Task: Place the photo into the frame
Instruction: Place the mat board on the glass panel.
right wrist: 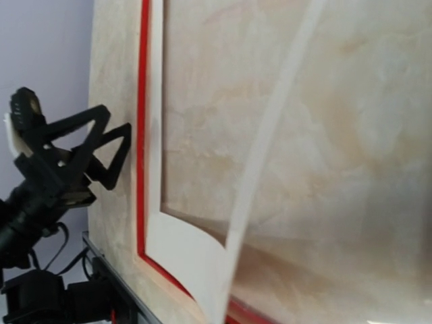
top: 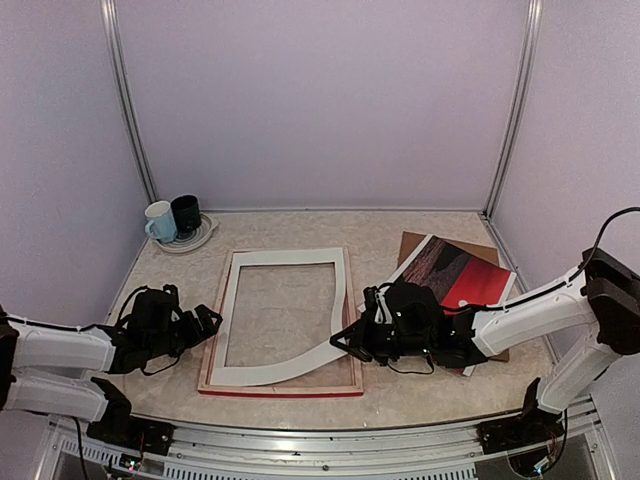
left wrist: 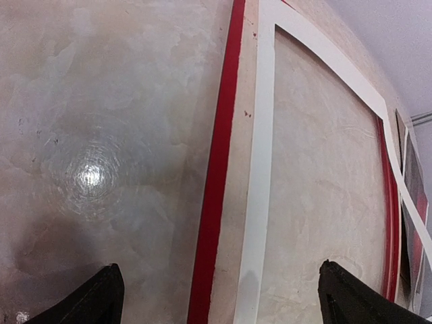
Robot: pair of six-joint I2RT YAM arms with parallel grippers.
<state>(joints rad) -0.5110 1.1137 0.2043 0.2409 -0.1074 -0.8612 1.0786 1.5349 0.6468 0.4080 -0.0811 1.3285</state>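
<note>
At the back left a plate (top: 203, 238) carries a white mug (top: 158, 222) and a black mug (top: 186, 213), which touch each other; their insides cannot be made out. Bare table (top: 300, 225) lies between the plate and the frame.

The left gripper (top: 205, 322) is spread wide and grasps nothing. In its wrist view its fingers (left wrist: 101, 300) stand on either side of the frame's left rail.

The frame (top: 280, 385) lies flat at the table's middle, red along its near edge, which runs parallel to the table's front. Inside it lies a white mat (top: 285, 258). Its left and far strips lie flat and its near strip rises towards its right end, while its right strip is lifted and bowed inward. Open table runs behind the frame to the back wall.

The right gripper (top: 345, 340) is clenched on that lifted strip, at the frame's right rail.

The photo (top: 470, 282) lies outside the frame, to its right. It rests picture up on a brown board (top: 415, 245), partly under the right arm and close to the right wall.
</note>
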